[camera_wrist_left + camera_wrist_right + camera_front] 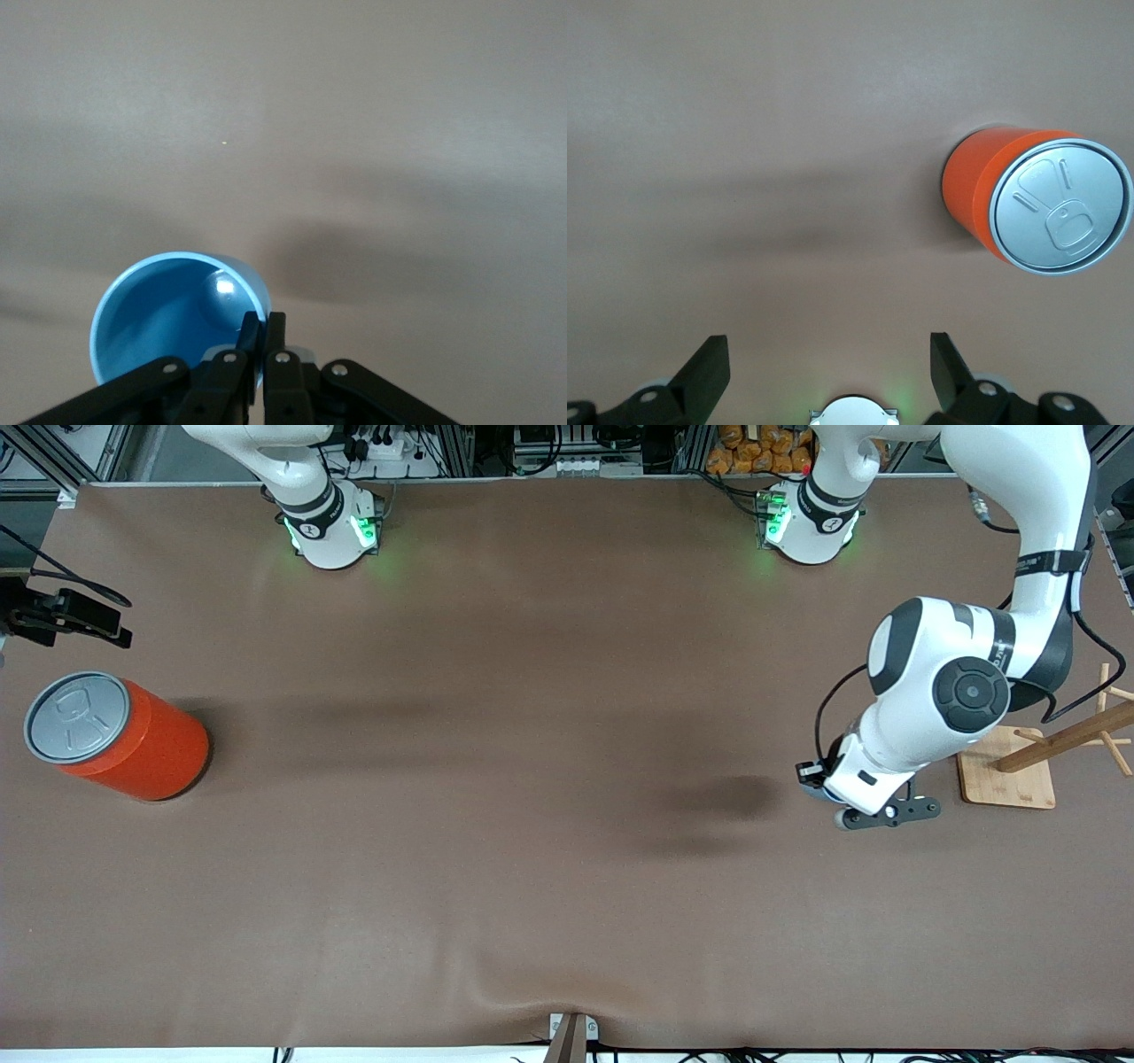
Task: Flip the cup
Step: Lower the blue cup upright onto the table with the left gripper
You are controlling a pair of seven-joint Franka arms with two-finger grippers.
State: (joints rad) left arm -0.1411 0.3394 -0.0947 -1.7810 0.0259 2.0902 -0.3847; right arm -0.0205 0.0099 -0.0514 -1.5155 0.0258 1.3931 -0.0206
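Light blue plastic, the cup (173, 319) is pinched by its rim in the left claw (263, 335), over the counter (532, 779) toward the left arm's end; in the front view the arm hides it; a wooden rack (1054, 753) is cut off; the right claw (828, 372) gapes wide above, near the smooth orange can (133, 740).

On show: 1 cup (168, 319), 1 orange can (120, 735), 1 wooden rack (1054, 748), 2 robot arms.
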